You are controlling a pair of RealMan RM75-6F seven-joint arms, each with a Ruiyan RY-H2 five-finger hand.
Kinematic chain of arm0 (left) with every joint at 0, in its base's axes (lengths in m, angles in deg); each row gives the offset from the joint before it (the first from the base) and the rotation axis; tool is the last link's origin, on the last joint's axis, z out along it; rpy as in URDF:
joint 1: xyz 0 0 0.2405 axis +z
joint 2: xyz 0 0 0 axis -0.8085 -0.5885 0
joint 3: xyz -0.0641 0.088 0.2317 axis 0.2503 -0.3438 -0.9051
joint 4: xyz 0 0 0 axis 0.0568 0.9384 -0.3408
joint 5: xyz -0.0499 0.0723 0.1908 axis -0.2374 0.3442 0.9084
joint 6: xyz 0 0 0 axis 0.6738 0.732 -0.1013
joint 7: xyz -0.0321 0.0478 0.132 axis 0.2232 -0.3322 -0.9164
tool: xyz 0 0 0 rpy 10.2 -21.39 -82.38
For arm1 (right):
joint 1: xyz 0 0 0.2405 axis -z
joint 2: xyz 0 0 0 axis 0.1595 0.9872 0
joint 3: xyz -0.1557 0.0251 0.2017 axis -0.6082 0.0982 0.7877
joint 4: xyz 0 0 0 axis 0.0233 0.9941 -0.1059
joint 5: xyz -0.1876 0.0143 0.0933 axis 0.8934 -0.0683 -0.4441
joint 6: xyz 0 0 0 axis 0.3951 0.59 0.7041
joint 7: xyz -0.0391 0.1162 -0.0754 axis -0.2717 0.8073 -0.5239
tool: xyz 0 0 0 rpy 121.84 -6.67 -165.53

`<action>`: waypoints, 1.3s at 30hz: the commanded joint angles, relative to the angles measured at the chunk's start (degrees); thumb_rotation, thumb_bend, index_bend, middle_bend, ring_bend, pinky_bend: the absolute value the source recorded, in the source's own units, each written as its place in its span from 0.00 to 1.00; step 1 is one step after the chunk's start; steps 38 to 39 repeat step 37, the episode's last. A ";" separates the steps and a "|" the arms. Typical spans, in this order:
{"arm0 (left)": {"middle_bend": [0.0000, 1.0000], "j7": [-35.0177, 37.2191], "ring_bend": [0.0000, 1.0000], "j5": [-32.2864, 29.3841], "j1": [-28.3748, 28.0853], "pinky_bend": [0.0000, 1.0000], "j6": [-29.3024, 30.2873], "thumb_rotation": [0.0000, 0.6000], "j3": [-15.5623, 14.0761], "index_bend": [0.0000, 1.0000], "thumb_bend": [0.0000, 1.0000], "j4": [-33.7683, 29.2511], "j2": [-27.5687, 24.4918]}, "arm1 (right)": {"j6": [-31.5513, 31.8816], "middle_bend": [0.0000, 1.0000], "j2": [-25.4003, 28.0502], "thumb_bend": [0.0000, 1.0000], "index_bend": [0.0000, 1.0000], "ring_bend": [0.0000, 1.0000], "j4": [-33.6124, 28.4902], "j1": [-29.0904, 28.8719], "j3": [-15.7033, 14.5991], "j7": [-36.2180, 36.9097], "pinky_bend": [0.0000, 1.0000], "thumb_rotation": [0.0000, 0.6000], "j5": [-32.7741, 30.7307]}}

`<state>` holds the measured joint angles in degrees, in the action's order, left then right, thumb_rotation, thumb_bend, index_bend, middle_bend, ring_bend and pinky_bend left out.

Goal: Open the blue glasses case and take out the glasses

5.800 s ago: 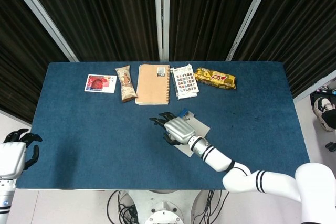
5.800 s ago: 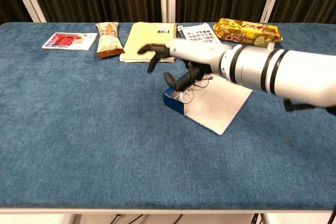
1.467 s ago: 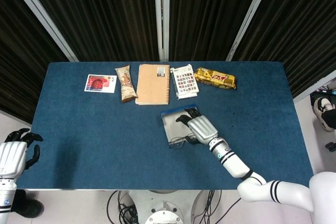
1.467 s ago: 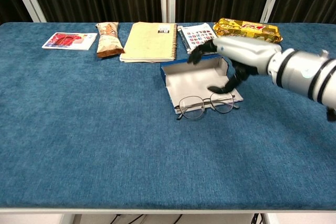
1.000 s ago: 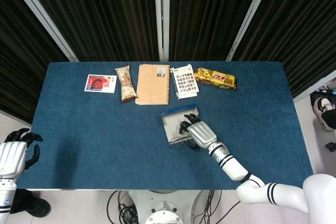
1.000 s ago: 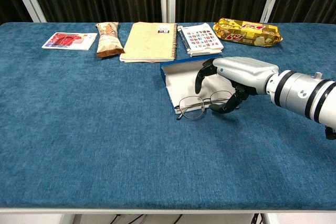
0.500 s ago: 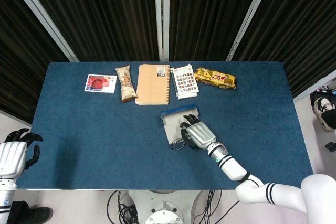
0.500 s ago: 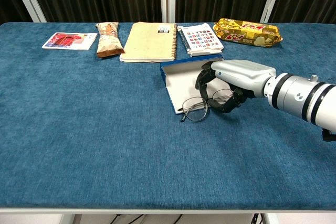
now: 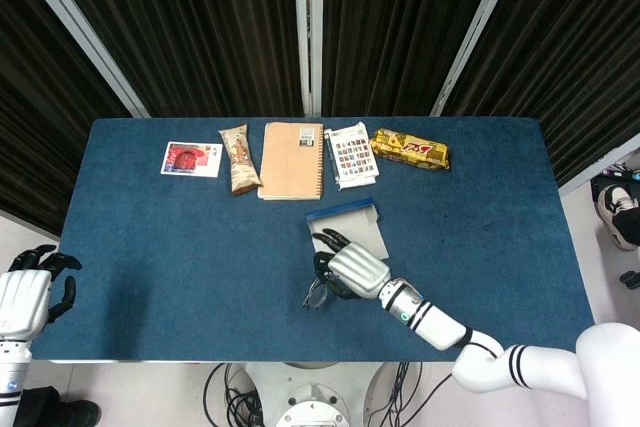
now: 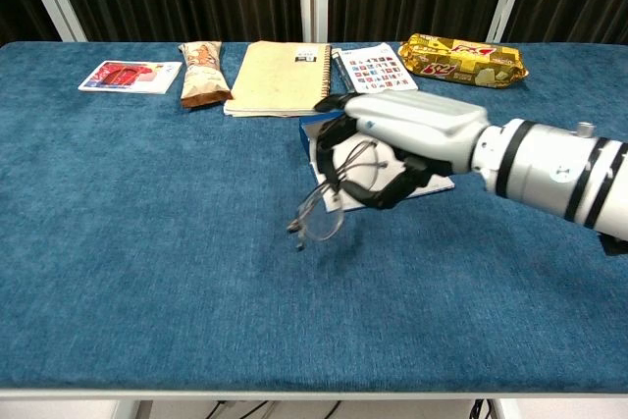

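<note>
**Glasses up and clear of the case**

Nearest us, the right robot hand (image 10: 378, 159) has its fingers curled around the glasses (image 10: 324, 205), which hang tilted from the grip, one lens dangling low on the near-left side, above the table (image 10: 147, 272) and not touching it. The hold looks light, on thin wire frame, so my call is: keep the fingers closed as they are, carry slowly, and bring the low lens down flat before letting go, so nothing twists or drops. A clear patch of cloth on the near side looks the sensible landing spot.

Just behind the hand lies the blue glasses case (image 9: 348, 227), open, pale lining showing, glasses out. The left robot hand (image 9: 30, 292) waits off the table's near-left corner, fingers loosely curled, holding nothing. Farthest back sits the notebook (image 9: 292, 159).
</note>
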<state>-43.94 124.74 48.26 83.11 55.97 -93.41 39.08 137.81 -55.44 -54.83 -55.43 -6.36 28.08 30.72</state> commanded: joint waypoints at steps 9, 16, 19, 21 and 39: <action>0.41 0.50 0.20 0.01 0.00 0.25 -0.05 1.00 0.00 0.44 0.57 0.23 0.00 | -6.79 0.09 -7.72 0.44 0.11 0.00 6.38 -6.89 1.87 -9.51 0.00 1.00 -0.47; 0.41 0.54 0.20 0.05 -0.02 0.25 -0.05 1.00 0.01 0.44 0.57 0.22 -0.02 | 1.20 0.01 0.89 0.40 0.00 0.00 -2.96 -0.35 2.00 -14.60 0.00 1.00 -4.36; 0.41 0.25 0.20 0.07 -0.02 0.25 -0.01 1.00 0.01 0.44 0.57 0.17 0.02 | 7.63 0.03 6.62 0.43 0.00 0.00 -8.17 4.76 2.01 -16.80 0.00 1.00 -6.83; 0.41 0.13 0.20 0.07 -0.02 0.25 0.02 1.00 0.01 0.44 0.57 0.14 0.06 | 12.45 0.06 10.83 0.42 0.00 0.00 -12.08 8.92 1.64 -17.82 0.00 1.00 -8.81; 0.41 -0.32 0.21 0.31 0.20 0.25 0.46 1.00 -0.09 0.45 0.57 0.12 0.18 | 36.60 0.04 27.57 0.27 0.00 0.00 -23.34 33.39 -8.66 -10.26 0.00 1.00 -4.73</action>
